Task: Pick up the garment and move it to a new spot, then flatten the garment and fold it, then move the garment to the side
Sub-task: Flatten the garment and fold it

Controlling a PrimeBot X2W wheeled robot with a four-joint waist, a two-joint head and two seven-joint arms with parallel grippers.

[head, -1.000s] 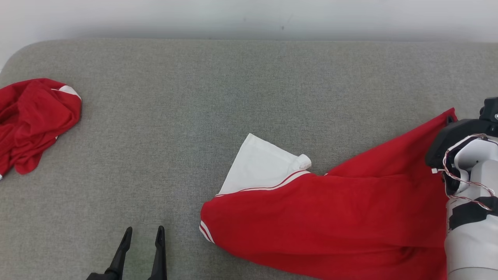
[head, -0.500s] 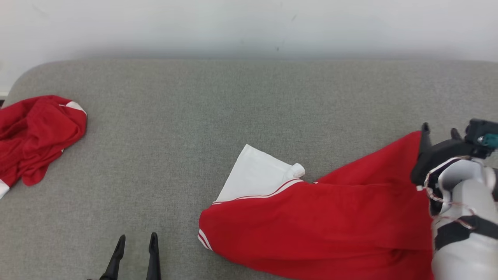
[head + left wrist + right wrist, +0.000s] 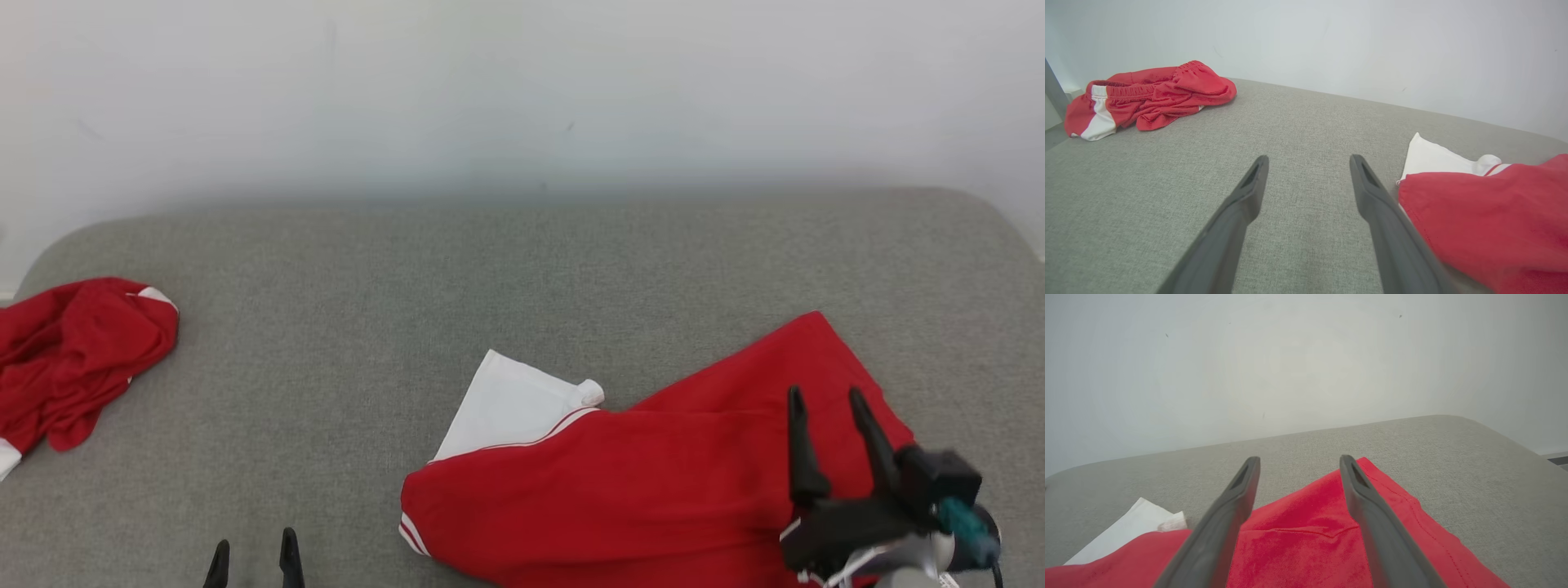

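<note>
The red garment (image 3: pixel 637 482) is laid on the grey cushion (image 3: pixel 490 269) — the right gripper (image 3: pixel 824 398), poised over it, and the left gripper (image 3: pixel 253 551) are seen released, empty.

Nothing here gives me a word, number or brand to read. The red garment (image 3: pixel 653 490) beneath my right claw (image 3: pixel 824 394) carries plain white stripes (trim, not lettering), and the crumpled red cloth (image 3: pixel 82 351) well off beyond my left claw (image 3: pixel 253 543) looks unmarked too.

Open passage across grey surface (image 3: pixel 392 269) centre; red shorts (image 3: pixel 73 359) far left, garment (image 3: pixel 637 482) right.
</note>
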